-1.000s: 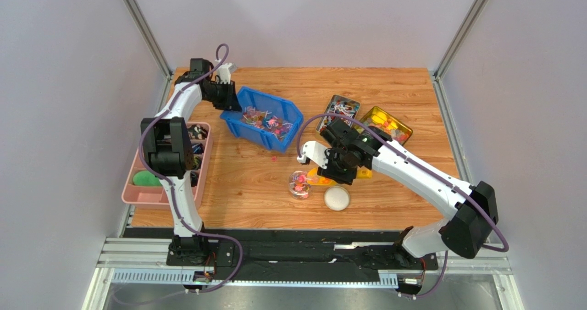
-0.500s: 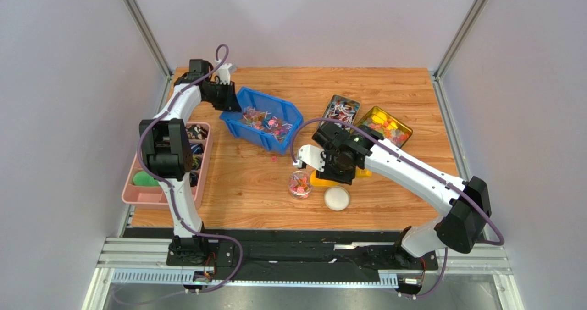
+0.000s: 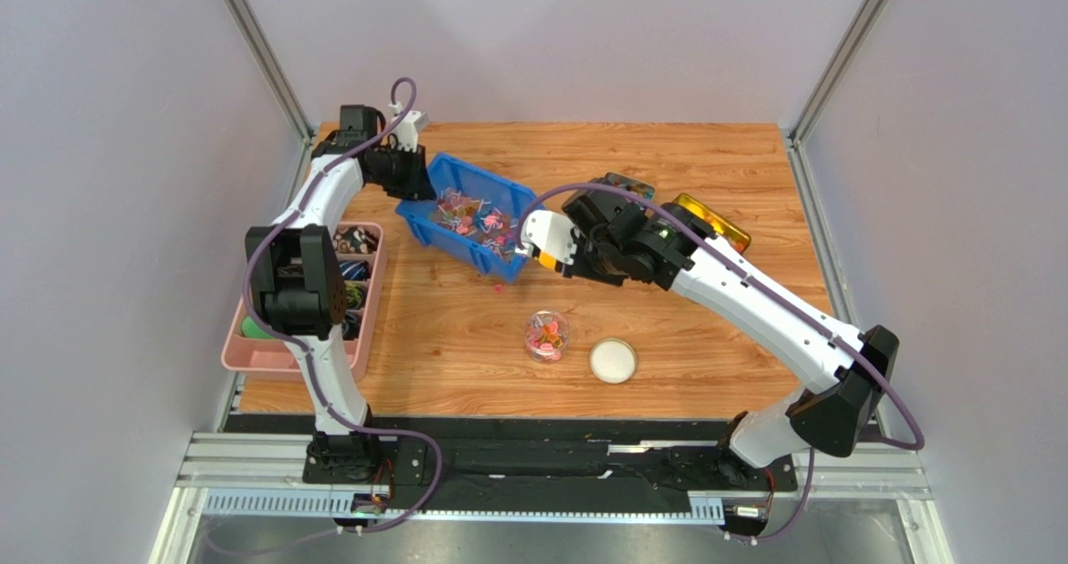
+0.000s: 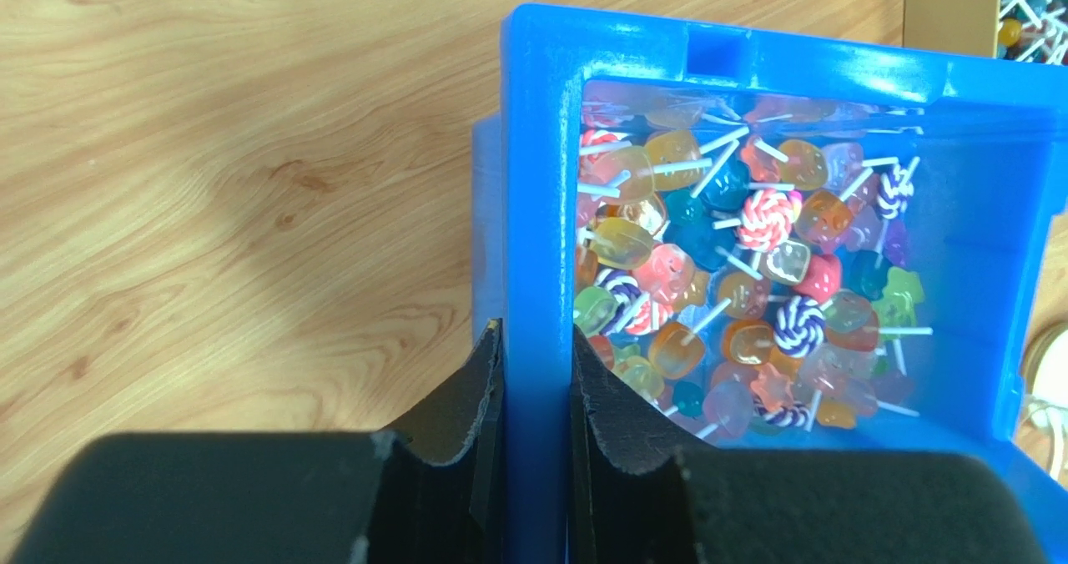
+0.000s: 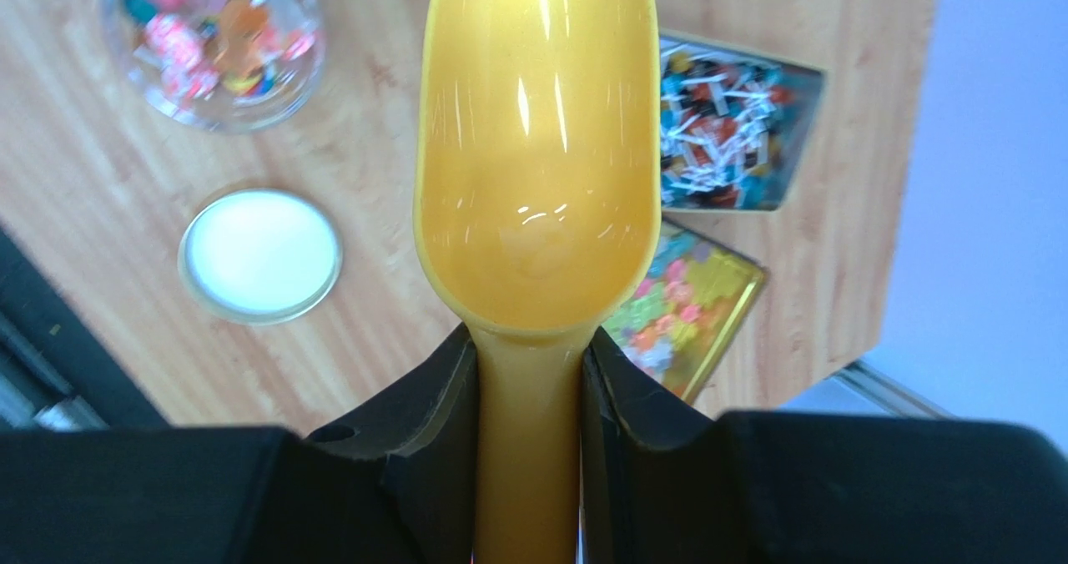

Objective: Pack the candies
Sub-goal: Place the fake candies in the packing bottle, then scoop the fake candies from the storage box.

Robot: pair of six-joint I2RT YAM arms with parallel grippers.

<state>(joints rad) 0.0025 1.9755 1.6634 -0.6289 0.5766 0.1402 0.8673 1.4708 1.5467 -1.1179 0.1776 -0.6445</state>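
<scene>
The candies (image 4: 740, 289) fill a blue bin (image 3: 476, 220) at the back left of the table. My left gripper (image 4: 537, 339) is shut on the bin's left wall (image 4: 539, 214), one finger inside and one outside; it also shows in the top view (image 3: 414, 179). My right gripper (image 5: 529, 351) is shut on the handle of a yellow scoop (image 5: 539, 151), whose bowl is empty. In the top view this gripper (image 3: 570, 249) hovers beside the bin's right end. A small clear jar (image 3: 545, 335) holds a few candies; it also shows in the right wrist view (image 5: 211, 39).
The jar's white lid (image 3: 612, 361) lies to its right on the wood. Two tins of sweets (image 5: 740, 126) (image 5: 683, 308) stand at the back right, partly hidden under my right arm. A pink tray (image 3: 257, 351) sits at the left edge. One loose candy (image 3: 498, 288) lies before the bin.
My right arm has carried the scoop from beside the jar up and back to the blue bin's right end. My left gripper has kept its hold on the bin.
</scene>
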